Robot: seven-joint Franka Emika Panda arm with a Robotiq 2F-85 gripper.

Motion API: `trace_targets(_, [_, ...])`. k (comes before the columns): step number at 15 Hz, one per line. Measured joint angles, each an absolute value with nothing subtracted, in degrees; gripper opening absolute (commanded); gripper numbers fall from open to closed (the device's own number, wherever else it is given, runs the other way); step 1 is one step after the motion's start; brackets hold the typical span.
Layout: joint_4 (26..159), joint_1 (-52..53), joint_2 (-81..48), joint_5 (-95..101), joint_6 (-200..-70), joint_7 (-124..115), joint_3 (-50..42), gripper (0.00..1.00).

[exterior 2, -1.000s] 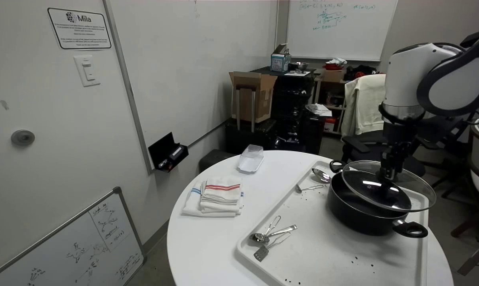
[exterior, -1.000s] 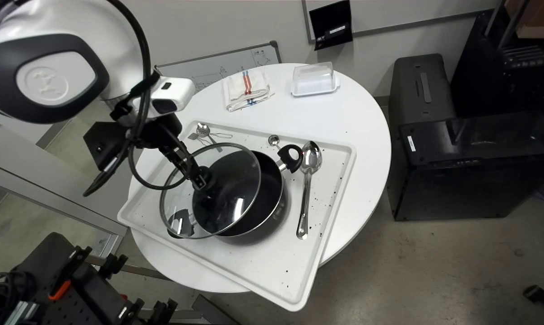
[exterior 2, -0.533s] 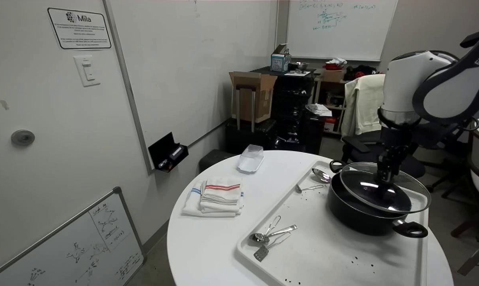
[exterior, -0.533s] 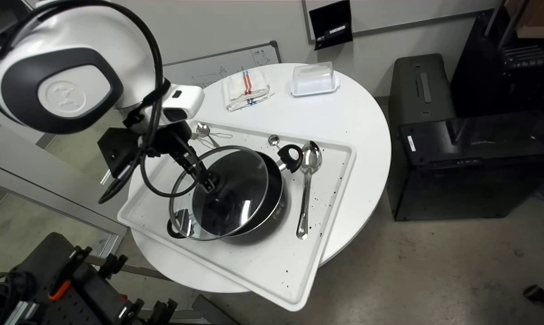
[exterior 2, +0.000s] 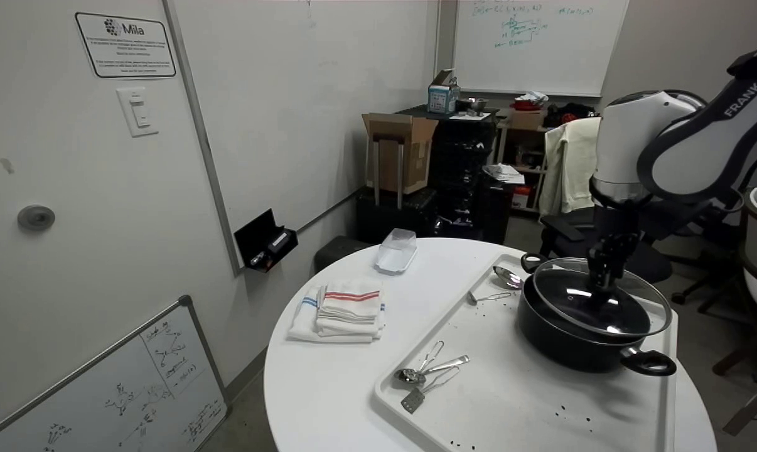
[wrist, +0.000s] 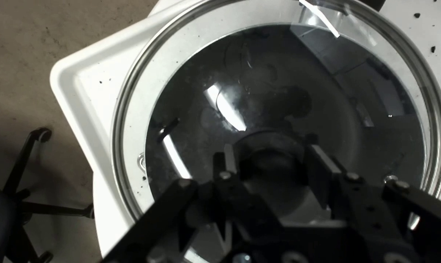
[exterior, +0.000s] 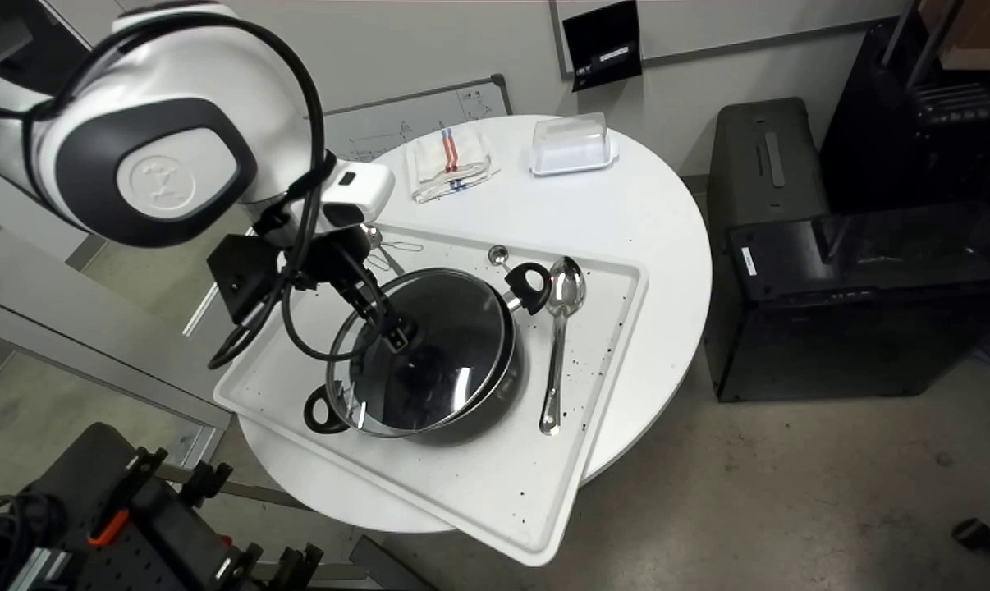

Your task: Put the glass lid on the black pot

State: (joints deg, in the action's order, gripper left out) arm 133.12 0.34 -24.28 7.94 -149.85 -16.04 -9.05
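- white table [exterior 2: 328, 376], lower middle of an exterior view
- black pot [exterior 2: 560, 339], lower right there
- glass lid [exterior 2: 611, 317] has shifted further over it; lowering seems almost due
- gripper [wrist: 274, 157]: jaws partly apart, clamped on the lid's knob [wrist: 271, 166]

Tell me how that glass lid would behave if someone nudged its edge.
The glass lid would likely tilt or swivel, since the end effector grips only its central knob. Bound by a metal rim, it looks stiff rather than floppy. Being glass, it might chip if knocked against the black pot beneath.
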Motion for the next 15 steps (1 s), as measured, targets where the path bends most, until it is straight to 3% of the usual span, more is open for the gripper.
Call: trace_targets(15, [131.26, 0.74, -27.47, 7.94, -152.18, -17.07, -9.14, 0.23])
